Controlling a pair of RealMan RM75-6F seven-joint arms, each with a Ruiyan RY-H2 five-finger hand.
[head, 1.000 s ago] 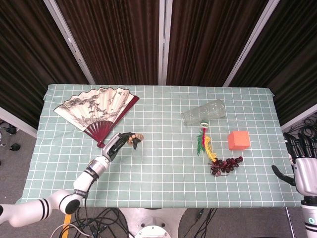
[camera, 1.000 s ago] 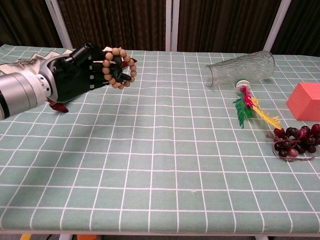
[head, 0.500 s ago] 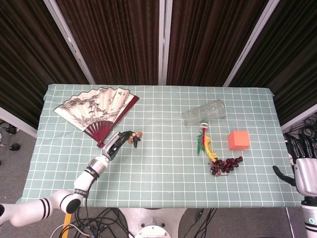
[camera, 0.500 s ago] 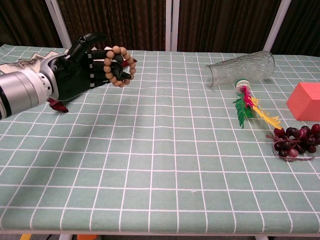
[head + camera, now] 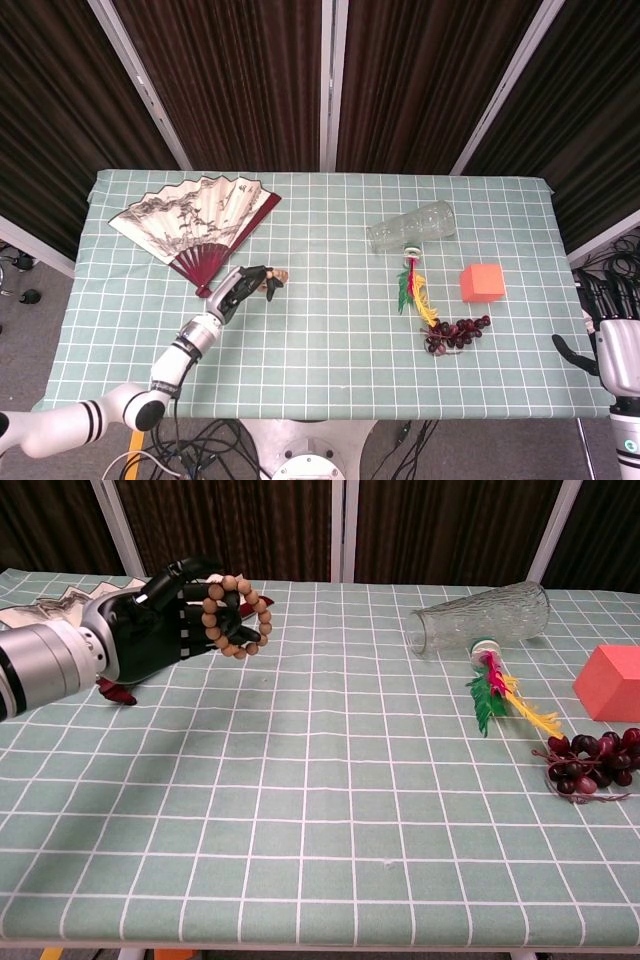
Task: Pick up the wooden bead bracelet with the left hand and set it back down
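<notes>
So our left hand (image 5: 165, 630) has the bead bracelet (image 5: 233, 616) hooked over its curled fingers, held up off the desk (image 5: 330, 810) left of the middle, just past the handle end of the paper fan (image 5: 195, 222). Compared with a second ago not much has moved: the bracelet has slid a touch lower on the fingers and the hand has tipped slightly, and from the head view it sits about as high over the cloth. We'd guess the pick-up half is done and we're holding it still before the set-down, though it isn't touching the desk yet as far as we can tell.

Our right hand (image 5: 618, 345) hangs off the desk's right edge, fingers spread, holding nothing. The glass bottle (image 5: 482, 618), feather toy (image 5: 500, 695), grapes (image 5: 590, 763) and orange block (image 5: 608, 683) sit near one another on the right side.
</notes>
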